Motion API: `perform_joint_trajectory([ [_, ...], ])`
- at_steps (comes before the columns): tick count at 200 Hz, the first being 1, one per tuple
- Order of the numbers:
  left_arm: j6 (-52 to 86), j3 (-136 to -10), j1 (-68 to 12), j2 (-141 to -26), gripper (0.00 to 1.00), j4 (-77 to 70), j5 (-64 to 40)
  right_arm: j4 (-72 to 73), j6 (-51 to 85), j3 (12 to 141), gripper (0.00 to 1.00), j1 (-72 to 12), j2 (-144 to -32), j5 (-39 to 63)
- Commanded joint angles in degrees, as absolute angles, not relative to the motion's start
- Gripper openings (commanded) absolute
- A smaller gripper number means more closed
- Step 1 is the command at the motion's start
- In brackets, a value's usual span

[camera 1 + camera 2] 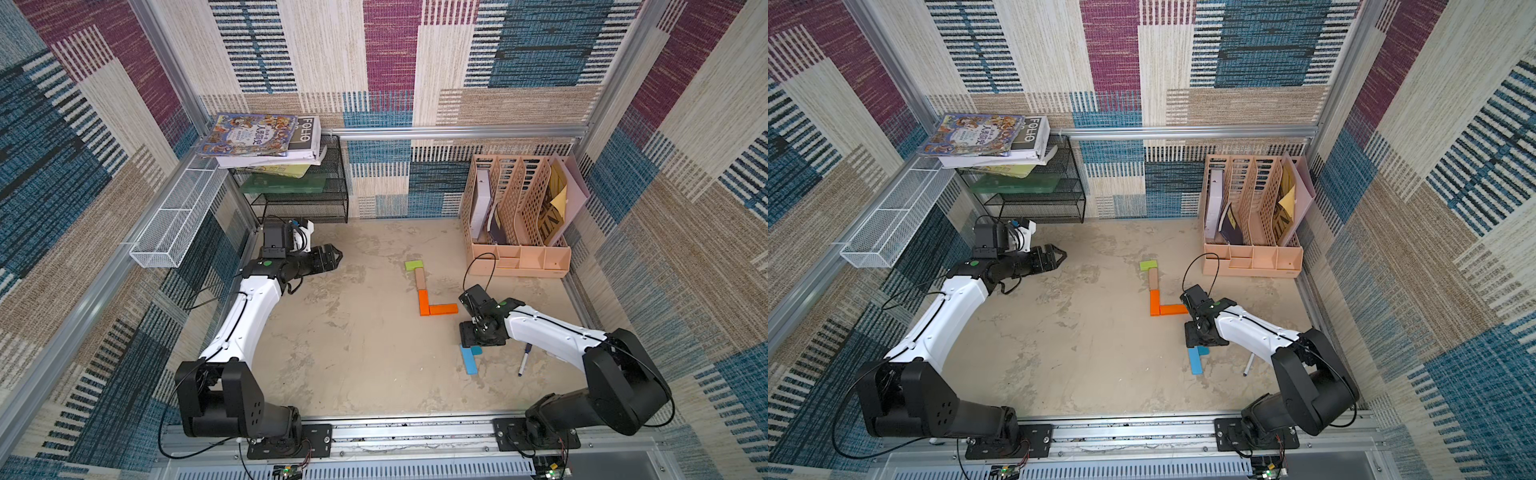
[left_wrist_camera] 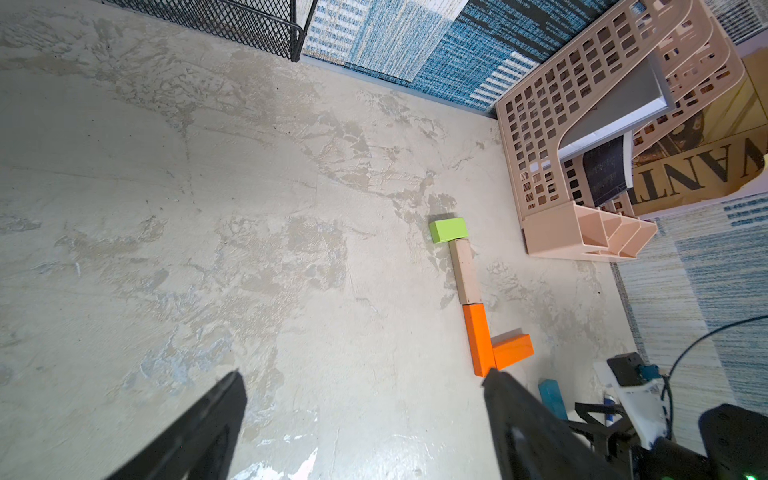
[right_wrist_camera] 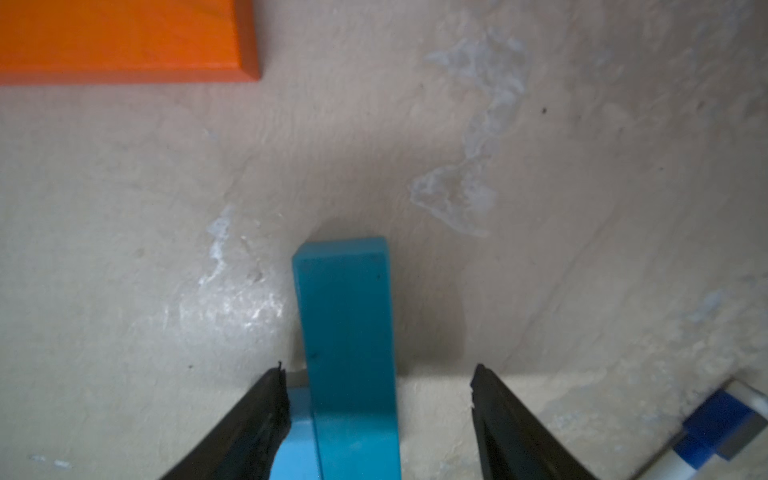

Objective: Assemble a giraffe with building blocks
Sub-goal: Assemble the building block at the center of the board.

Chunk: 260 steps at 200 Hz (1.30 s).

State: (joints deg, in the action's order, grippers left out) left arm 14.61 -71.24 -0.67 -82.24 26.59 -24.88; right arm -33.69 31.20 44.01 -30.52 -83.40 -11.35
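The giraffe lies partly built in both top views: a lime green block (image 1: 414, 265), a tan block (image 1: 420, 279) below it, and two orange blocks (image 1: 423, 302) (image 1: 443, 308) forming an L. Two blue blocks (image 1: 470, 360) lie together nearer the front. My right gripper (image 3: 378, 374) is down over them, straddling the darker blue block (image 3: 349, 332). A gap shows beside each finger. The lighter blue block (image 3: 297, 436) lies against one finger. My left gripper (image 1: 337, 257) hovers open and empty at the far left, well away from the figure (image 2: 476, 338).
A blue-capped marker pen (image 1: 524, 359) lies just right of the blue blocks. A peach file organizer (image 1: 519, 259) stands at the back right. A black mesh rack (image 1: 299, 203) with books is at the back left, with a white wire basket (image 1: 174, 224) on the left wall.
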Motion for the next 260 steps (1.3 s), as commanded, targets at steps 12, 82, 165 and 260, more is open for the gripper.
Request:
perform_joint_trajectory([
  [12, 14.4, -71.4, -0.6, -82.1, 0.93, 25.9, -25.0, -32.4, 30.7, 43.7, 0.76, -30.4, -84.6, -12.7],
  [82, 14.5, -71.5, -0.7, -82.4, 0.93, 26.0, -25.0, -33.3, 37.3, 37.3, 0.77, -32.9, -76.0, -12.1],
  [165, 14.2, -71.3, -1.1, -82.2, 0.93, 26.2, -24.3, -33.4, 38.3, 36.2, 0.59, -33.5, -76.8, -13.4],
  [260, 14.2, -71.5, -1.1, -82.2, 0.93, 26.2, -24.4, -32.5, 35.8, 37.3, 0.36, -34.5, -77.5, -13.1],
])
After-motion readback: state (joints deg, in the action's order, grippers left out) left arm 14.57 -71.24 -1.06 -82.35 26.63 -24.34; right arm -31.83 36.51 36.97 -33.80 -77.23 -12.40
